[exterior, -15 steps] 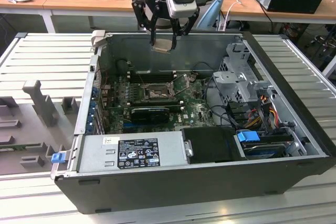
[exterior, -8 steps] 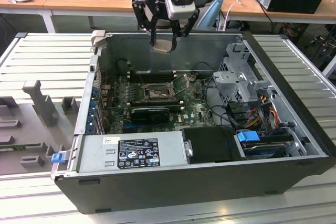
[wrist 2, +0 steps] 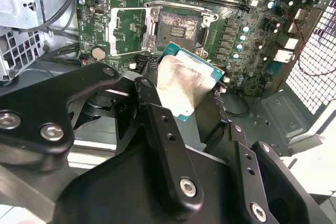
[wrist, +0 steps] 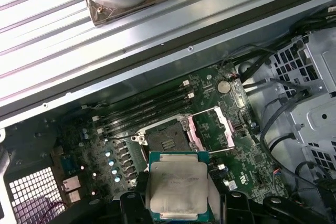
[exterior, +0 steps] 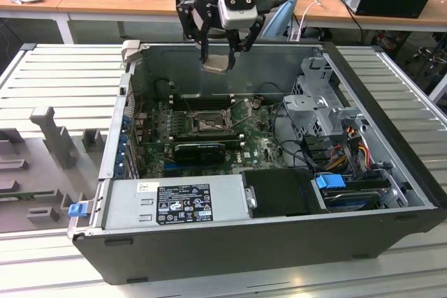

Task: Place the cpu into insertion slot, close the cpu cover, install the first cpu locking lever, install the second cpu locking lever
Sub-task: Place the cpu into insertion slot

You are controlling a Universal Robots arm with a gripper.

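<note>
One cpu (wrist: 176, 190), one insertion slot (wrist: 164, 137), one cpu cover (wrist: 195, 131), one hand (exterior: 222, 57), one computer case (exterior: 230, 246), one power supply (exterior: 174, 204).

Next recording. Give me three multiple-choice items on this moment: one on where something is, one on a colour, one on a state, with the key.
1. Where is the cpu?
A. on the table outside the case
B. held in the hand above the motherboard
C. on top of the drive cage

2. What colour is the motherboard?
A. red
B. white
C. green

3. How does the cpu cover stand?
A. swung open beside the insertion slot
B. shut over the slot
C. shut and held down by both levers

Key: B, since both wrist views show the hand clamped on the cpu over the board. C, since the board is green all around the slot. A, since the frame lies flipped aside and the slot is bare.
</note>
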